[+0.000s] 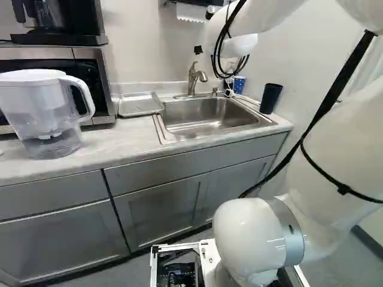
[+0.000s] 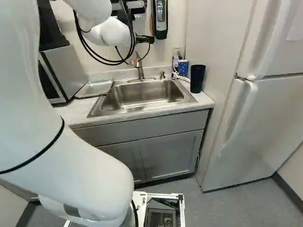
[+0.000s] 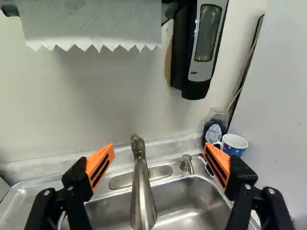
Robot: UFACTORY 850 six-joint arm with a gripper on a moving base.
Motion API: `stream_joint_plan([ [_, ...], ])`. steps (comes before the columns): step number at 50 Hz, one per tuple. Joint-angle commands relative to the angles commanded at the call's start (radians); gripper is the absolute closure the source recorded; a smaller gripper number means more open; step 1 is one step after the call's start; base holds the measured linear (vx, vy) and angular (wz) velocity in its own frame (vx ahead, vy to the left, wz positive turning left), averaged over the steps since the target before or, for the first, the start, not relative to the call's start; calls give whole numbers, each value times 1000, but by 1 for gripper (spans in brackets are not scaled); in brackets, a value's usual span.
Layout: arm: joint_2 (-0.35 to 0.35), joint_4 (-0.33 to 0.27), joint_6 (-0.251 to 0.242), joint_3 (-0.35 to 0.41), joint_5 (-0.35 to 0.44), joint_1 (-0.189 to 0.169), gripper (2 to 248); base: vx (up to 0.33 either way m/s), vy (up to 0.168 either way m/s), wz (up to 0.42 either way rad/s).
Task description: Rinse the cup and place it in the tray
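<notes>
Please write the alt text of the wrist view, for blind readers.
Open, empty gripper facing a steel sink and its faucet; beyond, a blue-patterned cup beside a bottle, with a wall dispenser and paper towel above.

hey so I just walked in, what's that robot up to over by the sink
The robot arm is reaching over the sink, its open pincer pointed toward the tap and holding nothing. The blue patterned cup stands at the sink's back corner, with a tall dark tumbler beside it. The tray lies on the sink's other side with no cup on it. So the rinsing and placing look not yet done.
</notes>
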Motion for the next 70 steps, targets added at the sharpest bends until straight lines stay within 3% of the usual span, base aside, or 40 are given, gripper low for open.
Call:
stream_joint_plan([
  [70, -290, 0, 0, -296, -277, -11, 3, 0, 0, 0],
])
